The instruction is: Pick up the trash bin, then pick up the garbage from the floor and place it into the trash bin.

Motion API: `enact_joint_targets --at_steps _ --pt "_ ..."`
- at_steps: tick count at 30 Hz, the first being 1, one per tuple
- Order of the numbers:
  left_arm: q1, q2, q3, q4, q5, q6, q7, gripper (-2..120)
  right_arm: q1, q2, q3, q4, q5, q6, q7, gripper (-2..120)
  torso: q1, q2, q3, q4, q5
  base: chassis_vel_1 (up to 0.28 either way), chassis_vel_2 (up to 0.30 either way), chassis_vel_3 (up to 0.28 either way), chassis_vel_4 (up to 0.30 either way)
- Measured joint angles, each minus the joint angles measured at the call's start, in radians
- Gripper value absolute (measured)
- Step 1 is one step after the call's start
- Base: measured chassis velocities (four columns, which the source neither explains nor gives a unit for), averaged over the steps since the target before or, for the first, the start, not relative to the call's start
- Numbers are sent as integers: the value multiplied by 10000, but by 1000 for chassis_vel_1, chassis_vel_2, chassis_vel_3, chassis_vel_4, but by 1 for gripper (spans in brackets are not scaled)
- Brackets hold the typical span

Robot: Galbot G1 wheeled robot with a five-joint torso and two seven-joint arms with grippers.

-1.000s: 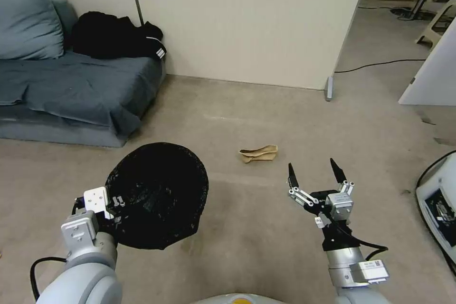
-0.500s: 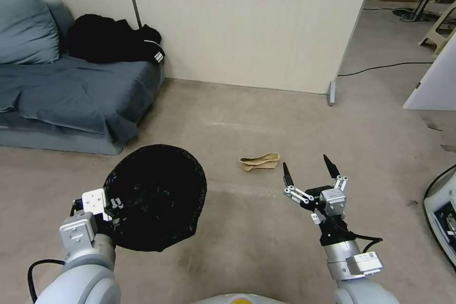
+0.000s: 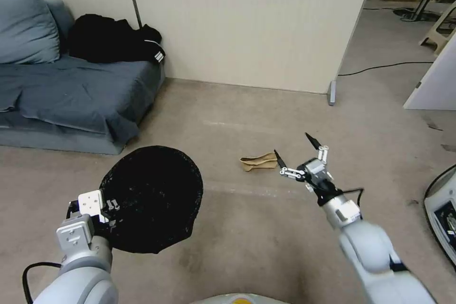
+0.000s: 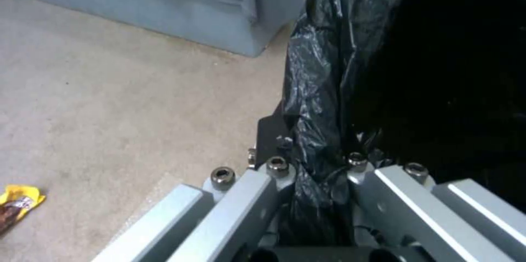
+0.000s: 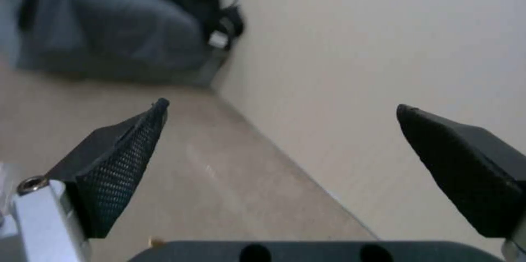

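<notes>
Left tool [image 3: 110,206] clamped on the near-left rim of the trash bin [image 3: 152,197], black liner bunched between the fingers [image 4: 274,130] in the left wrist view. Bin held at near left, mouth facing up toward the head camera, near the front corner of the blue sofa [image 3: 71,90]. Black clothing [image 3: 111,40] heaped at the sofa's far end against the wall.

Right tool [image 3: 294,149] stretched forward at centre right, jaws spread wide with nothing between them, black fingertips [image 5: 121,163] apart in the right wrist view. Left fingertip just beside the right end of the crumpled brown paper bag [image 3: 259,161]; contact impossible to tell. Bag flat on the beige floor [image 3: 228,114], to the right of the bin and farther off, apart from it.

Yellow snack wrapper [image 4: 16,202] on the floor beside the left arm, in the left wrist view.
</notes>
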Motion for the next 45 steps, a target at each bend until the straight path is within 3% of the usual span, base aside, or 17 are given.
enact_joint_targets --at_steps 6,7,15,20,24,33,39,45 --pt "40 -45 28 0 207 -75 40 0 1570 -685 -1316 -1980 -631 213 -748 100 1 0 1 -1 0 0 0 0 0" --pt "69 -57 29 0 270 -105 51 0 2158 -718 -1809 -2855 -1197 535 -1023 100 1 0 1 -1 4 0 0 0 0" --pt "277 -73 20 1 391 -150 54 0 4395 -108 -2939 -6121 -3465 1979 -2481 100 0 0 0 -1 -4 0 0 0 0" --pt "326 -78 52 1 436 -158 55 0 5372 924 -2658 -7752 -4823 2964 -3649 100 1 0 0 1 -1 0 0 0 0" --pt "366 -76 46 0 448 -163 54 0 5787 1489 -2505 -8620 -5440 3423 -3882 100 1 0 0 2 0 0 0 0 0" --pt "498 -127 85 1 540 -204 47 0 6621 2454 -1831 -10586 -6869 3850 -3135 100 0 0 0 0 -1 0 0 0 0" --pt "563 -147 94 1 569 -220 44 0 6838 2651 -1380 -11368 -7406 3911 -2865 100 0 0 -1 -2 -2 0 0 0 0" --pt "720 -245 125 0 706 -278 39 0 7431 2942 -538 -13119 -7525 3907 -2571 100 0 0 -1 -3 1 0 0 0 0"
